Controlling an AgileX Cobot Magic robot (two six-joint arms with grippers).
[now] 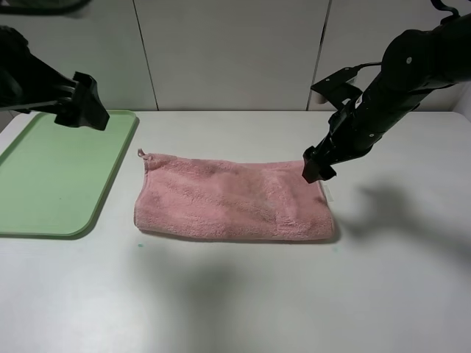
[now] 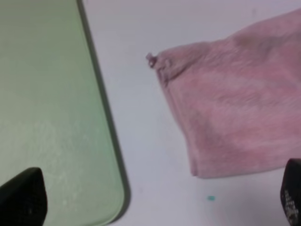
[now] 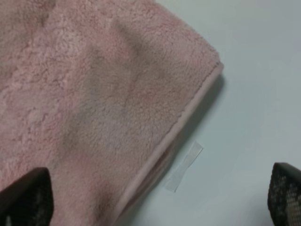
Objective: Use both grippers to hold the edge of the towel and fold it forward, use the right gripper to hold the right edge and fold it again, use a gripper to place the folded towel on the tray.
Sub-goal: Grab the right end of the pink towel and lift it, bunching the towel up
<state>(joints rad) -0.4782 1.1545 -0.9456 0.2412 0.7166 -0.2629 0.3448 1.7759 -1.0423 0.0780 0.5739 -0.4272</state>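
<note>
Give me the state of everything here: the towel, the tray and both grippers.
Towel: folded once, flat on the table, beside the tray.
Tray: bare where visible.
Left gripper: open, holding nothing, above the tray's right rim.
Right gripper: open, fingers straddling the towel's right edge, not gripping.

Bright, even light from above threw soft, diffuse shadows across the white surface (image 1: 243, 316) and under the towel (image 1: 228, 198), while the left wrist view was noticeably blurred.
</note>
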